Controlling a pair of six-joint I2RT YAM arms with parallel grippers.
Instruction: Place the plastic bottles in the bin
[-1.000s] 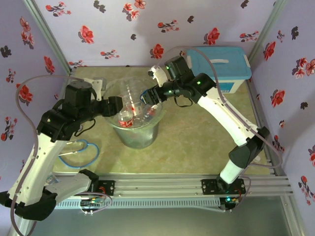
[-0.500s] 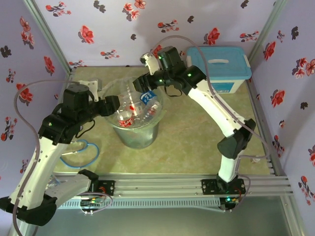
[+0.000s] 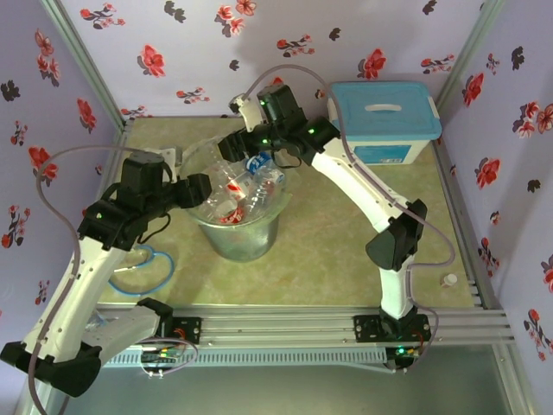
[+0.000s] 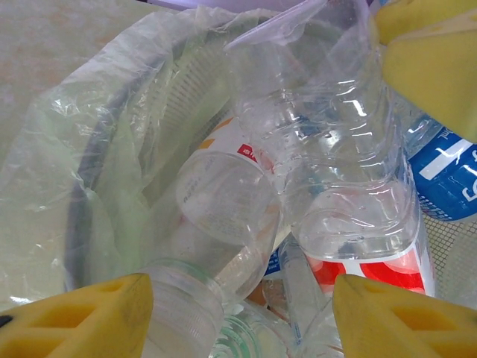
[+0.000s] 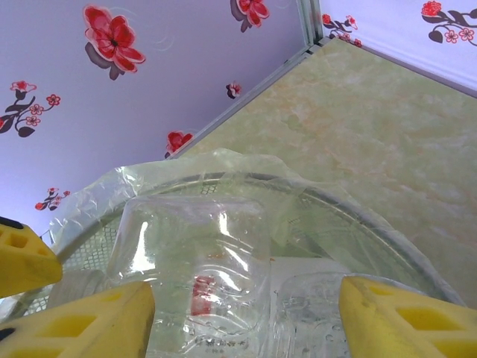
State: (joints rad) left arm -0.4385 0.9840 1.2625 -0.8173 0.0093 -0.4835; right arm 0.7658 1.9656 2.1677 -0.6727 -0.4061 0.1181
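The bin (image 3: 238, 242), a round grey bucket lined with a clear bag, stands mid-table with several plastic bottles piled inside. A blue-labelled bottle (image 3: 259, 164) lies on top. My left gripper (image 3: 203, 186) hangs at the bin's left rim, open above the pile (image 4: 238, 321), and no bottle is pinched between its fingers. A red-labelled clear bottle (image 4: 350, 194) leans upright below it, next to a white-labelled one (image 4: 223, 201). My right gripper (image 3: 232, 149) is over the far rim, open (image 5: 246, 313). A clear bottle (image 5: 194, 261) lies just beyond it, inside the rim (image 5: 358, 216).
A white box with a light-blue lid (image 3: 384, 121) stands at the back right. A blue cable (image 3: 138, 264) loops on the table left of the bin. A small white cap (image 3: 448, 279) lies near the right edge. My right gripper's yellow fingers (image 4: 432, 60) show close above the pile.
My right gripper has swung left along the bin's far rim. A blue-labelled bottle has appeared on top of the pile. My left gripper stayed at the left rim.
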